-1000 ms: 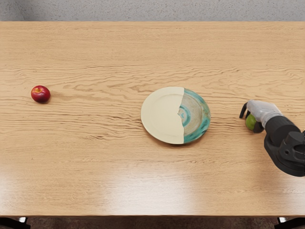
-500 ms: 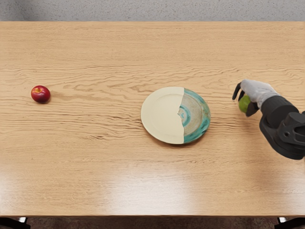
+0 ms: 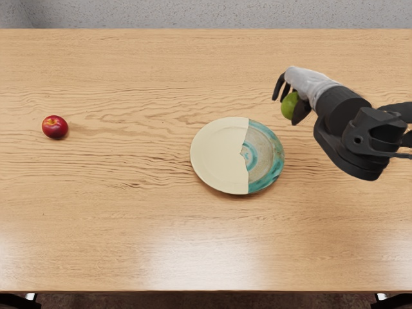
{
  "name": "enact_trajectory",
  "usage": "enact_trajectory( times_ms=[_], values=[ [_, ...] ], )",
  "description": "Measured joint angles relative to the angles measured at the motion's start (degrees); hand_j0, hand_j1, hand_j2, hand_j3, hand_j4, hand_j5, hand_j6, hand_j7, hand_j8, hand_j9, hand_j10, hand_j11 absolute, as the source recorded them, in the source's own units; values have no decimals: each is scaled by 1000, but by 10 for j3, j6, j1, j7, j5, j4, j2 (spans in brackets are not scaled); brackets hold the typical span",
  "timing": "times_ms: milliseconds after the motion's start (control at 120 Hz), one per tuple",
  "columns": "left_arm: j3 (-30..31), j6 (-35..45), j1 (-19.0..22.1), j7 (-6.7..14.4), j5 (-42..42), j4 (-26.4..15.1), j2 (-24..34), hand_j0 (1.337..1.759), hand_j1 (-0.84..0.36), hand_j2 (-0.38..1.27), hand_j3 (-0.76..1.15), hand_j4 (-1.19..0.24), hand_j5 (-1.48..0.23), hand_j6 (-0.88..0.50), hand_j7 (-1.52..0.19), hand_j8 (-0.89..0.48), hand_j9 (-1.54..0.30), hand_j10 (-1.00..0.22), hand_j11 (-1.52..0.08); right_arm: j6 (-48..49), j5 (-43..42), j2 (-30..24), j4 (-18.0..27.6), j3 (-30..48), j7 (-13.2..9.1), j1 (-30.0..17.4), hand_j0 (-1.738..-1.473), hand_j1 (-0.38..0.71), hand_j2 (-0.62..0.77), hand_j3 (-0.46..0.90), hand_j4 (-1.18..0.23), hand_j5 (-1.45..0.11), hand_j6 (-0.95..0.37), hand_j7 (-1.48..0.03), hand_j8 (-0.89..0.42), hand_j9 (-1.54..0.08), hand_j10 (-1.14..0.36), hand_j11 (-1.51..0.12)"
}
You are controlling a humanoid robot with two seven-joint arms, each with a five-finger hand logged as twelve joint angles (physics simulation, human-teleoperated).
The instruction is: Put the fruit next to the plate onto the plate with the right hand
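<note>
- Table (image 3: 129, 212) of pale, grained wood fills almost the whole view, with a soft glare across its near part. A grey strip of wall (image 3: 193, 13) runs behind its far edge.
- Red apple (image 3: 55, 126) lies far left on the wood, well apart from everything else.
- Plate (image 3: 222, 158), half cream and half teal-glazed, sits near the middle.
- Green fruit (image 3: 290, 105) is off the plate, just beyond its upper right rim. The curled dark fingers (image 3: 300, 112) of the right hand (image 3: 302, 87) pinch it and hide much of it.
- Right arm (image 3: 354, 132) is cut off by the right edge.
- Dark shapes at both bottom corners are too cropped to make out.
</note>
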Motion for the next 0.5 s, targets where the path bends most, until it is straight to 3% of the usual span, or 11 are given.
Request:
enact_trajectory(
  times_ms=[317,500],
  values=[
    [0,0,0,0,0,0,0,1658,349,0,0,0,0,-1,0,-1,0,0,0,0,64,121,-24,1,0,29,-1658,267,234,1,-622,-901,-532,-852,-414,-889,-547,-872],
    [0,0,0,0,0,0,0,1658,349,0,0,0,0,-1,0,-1,0,0,0,1,71,171,-55,6,0,-2,-1658,267,234,1,-644,-942,-516,-886,-392,-929,-533,-911]
  ],
)
